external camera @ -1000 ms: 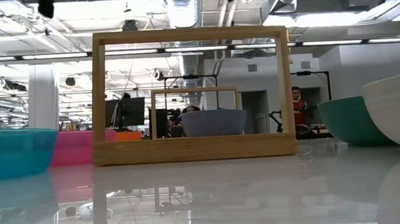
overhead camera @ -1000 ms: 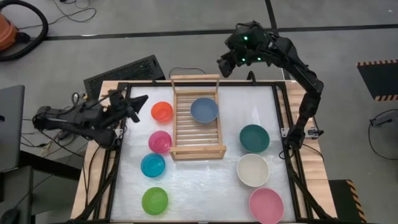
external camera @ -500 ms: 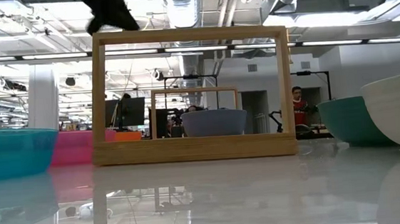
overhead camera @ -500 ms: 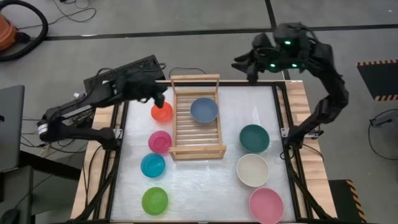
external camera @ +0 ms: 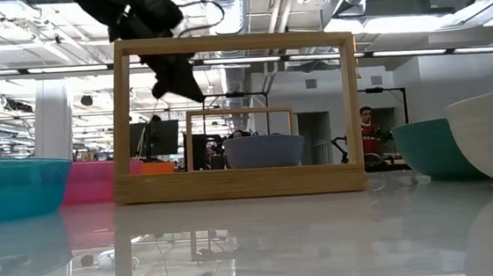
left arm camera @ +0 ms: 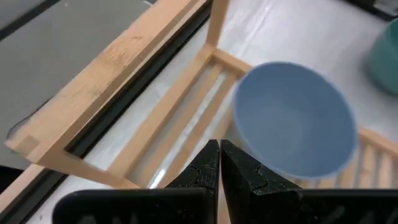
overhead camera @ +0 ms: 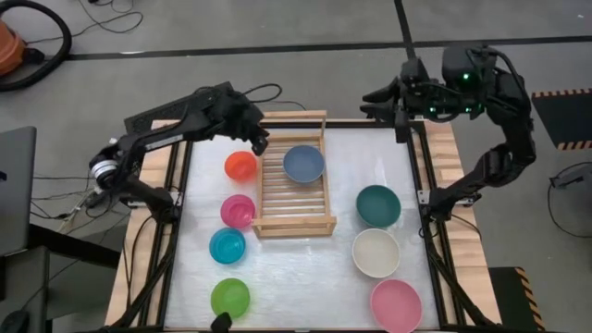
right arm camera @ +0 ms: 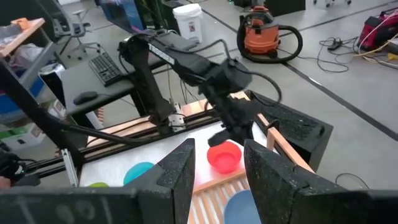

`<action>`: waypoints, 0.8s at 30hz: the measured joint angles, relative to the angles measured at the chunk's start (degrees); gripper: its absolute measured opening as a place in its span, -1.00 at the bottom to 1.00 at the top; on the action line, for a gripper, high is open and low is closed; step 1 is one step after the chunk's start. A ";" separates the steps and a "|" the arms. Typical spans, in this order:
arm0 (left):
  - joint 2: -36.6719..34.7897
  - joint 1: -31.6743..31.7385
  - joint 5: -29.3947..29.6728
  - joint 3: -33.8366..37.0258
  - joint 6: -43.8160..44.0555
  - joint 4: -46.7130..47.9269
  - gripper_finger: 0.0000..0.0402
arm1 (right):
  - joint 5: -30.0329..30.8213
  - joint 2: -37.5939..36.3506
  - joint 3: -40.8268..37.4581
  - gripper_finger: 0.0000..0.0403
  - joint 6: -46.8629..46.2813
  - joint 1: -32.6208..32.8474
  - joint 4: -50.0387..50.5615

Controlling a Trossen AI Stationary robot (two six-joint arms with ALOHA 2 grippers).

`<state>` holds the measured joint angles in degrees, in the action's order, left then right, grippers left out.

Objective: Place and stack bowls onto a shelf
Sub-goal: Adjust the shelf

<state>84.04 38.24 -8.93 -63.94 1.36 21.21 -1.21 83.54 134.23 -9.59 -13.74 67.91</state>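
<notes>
No lettering or labels can be read on anything here. The shelf (overhead camera: 293, 175) is a pale wooden rack of parallel slats with raised side rails and tall end bars, lying in the middle of the glossy white tabletop (overhead camera: 305, 268). One grey-blue bowl (overhead camera: 303, 164) sits on its slats near the far end (smooth, round, plain plastic). To the left of the rack runs a row of smaller bowls: orange-red (overhead camera: 240, 166), magenta (overhead camera: 238, 211), cyan (overhead camera: 228, 246), lime green (overhead camera: 230, 298). To the right lie the larger teal (overhead camera: 378, 205), cream (overhead camera: 376, 252) and pink (overhead camera: 396, 305) bowls. The left gripper (overhead camera: 258, 141) hangs over the rack's far left corner, fingers clenched together, empty. The right gripper (overhead camera: 377, 96) hovers beyond the tabletop's far right corner, fingers spread, holding nothing.
</notes>
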 joint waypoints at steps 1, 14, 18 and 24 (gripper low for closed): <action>0.65 0.00 0.87 0.00 0.24 -0.37 -1.00 | 0.06 0.06 0.00 -0.19 0.00 0.20 0.03; 2.36 1.32 12.01 -0.04 0.91 -7.02 -1.00 | 0.19 1.73 -0.02 -0.19 0.27 0.12 1.32; 3.34 1.87 11.31 -0.11 1.23 -9.61 -1.00 | 0.17 2.39 -0.02 -0.19 0.65 0.16 1.81; 3.30 2.11 8.12 -0.03 1.80 -9.65 -1.00 | 0.17 3.01 0.00 -0.19 0.62 0.16 2.01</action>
<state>87.34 40.35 -0.81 -63.98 3.16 11.57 -1.04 86.55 134.23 -8.97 -13.58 69.92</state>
